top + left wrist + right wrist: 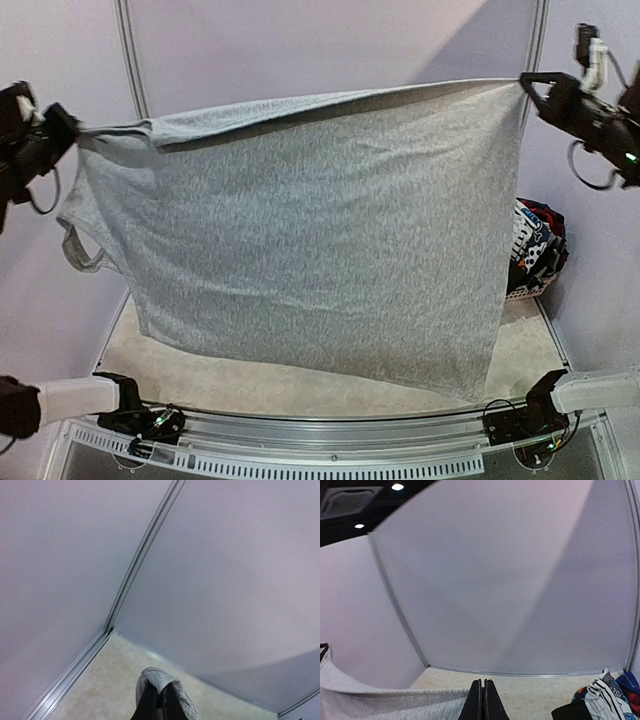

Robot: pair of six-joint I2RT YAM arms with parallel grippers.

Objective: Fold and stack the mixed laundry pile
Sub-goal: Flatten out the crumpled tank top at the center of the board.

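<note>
A big light grey piece of clothing (300,230) hung spread out flat in the air above the surface (300,385), with its top edge pulled tight. The rest of the laundry pile (538,250), striped white-and-black, red and blue, sat bunched at the far right.

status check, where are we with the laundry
Grips: left end effector shut on grey garment, right end effector shut on its other top corner. Garment hangs spread between them. Far right, remaining laundry partly hidden behind it.
</note>
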